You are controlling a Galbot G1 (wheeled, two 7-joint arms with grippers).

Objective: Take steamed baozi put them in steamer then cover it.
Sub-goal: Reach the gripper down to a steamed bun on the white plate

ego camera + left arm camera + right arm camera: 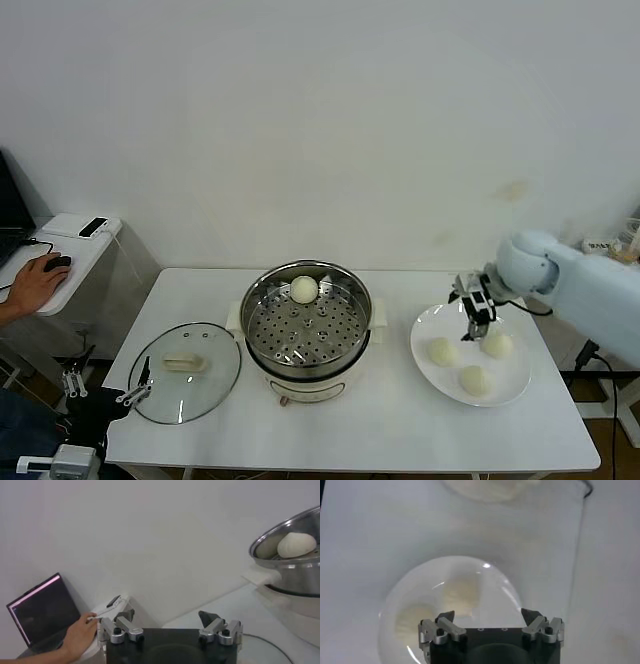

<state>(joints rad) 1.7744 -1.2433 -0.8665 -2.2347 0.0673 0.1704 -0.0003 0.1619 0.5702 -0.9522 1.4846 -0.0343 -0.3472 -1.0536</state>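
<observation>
Hovering pincer: the right pincer [477, 312] hangs over the far-left part of the plate [512, 385], its jaws spread and holding nothing; the right wrist view shows both fingers wide apart above the plate [395, 610].

Nearest bun on plate: one steamed baozi [474, 380] sits at the near side of the plate, toward the robot.

Buns under the pincer: two more steamed baozi lie farther back, one at [442, 351] and one at [496, 344]; the right pincer is between and well above them. Each is round, so no long axis governs the grasp.

Key relation: the plate's buns lie straight below and slightly to either side of the right pincer, so a fair descent is needed. The right arm is by far the nearer one.

Right arm pose: reaching in from the right edge of the bench [400, 420], wrist bent downward.

Left pincer: the left pincer [170, 625] is parked high, off the bench's near-left corner, released and empty.

Cover: the cover [186, 372] lies flat on the bench left of the steamer, handle up.

Steamer: the steamer [306, 325] stands uncovered mid-bench, well apart from the plate, with one steamed baozi [304, 289] on the far side of its perforated tray.

Far left: a person's hand [35, 283] rests on a mouse at a side desk.
</observation>
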